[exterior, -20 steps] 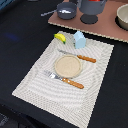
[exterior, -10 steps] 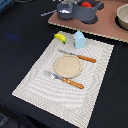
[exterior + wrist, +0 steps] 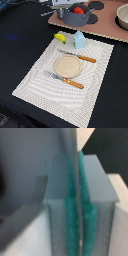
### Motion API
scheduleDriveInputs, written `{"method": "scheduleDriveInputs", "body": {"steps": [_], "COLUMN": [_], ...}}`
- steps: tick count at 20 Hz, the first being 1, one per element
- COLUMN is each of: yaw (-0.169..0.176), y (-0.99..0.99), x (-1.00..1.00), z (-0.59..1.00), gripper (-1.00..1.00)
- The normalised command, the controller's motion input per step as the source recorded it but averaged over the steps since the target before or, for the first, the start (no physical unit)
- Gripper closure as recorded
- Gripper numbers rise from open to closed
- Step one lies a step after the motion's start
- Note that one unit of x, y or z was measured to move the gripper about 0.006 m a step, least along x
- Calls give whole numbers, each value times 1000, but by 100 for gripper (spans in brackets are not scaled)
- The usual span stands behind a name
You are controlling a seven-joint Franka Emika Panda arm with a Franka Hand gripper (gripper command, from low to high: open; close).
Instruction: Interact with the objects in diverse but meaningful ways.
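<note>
In the exterior view the gripper sits at the top edge, just beside the dark grey pot that holds the red tomato; the pot lies toward the exterior view's right of it. In the wrist view the fingers are pressed together, holding the pot's wall

— How's the exterior view?
— Evenly lit, soft and coarse-grained, with faint shadows on the striped placemat.
— And the wrist view?
— Badly blurred (too close to focus); the teal pads smear into grey, edges dim.
</note>
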Motion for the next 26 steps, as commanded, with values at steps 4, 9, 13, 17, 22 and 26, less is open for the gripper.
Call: {"method": "scheduleDriveInputs", "body": {"steps": [4, 9, 13, 17, 22, 26], "yaw": [0, -1, 0, -10, -9, -11], "y": [-609, -572, -546, -513, -510, -501], "x": [-726, -749, -758, -776, -779, -779], "z": [-220, -246, -253, -231, -229, -235], "gripper": [100, 100, 100, 100, 100, 100]}}
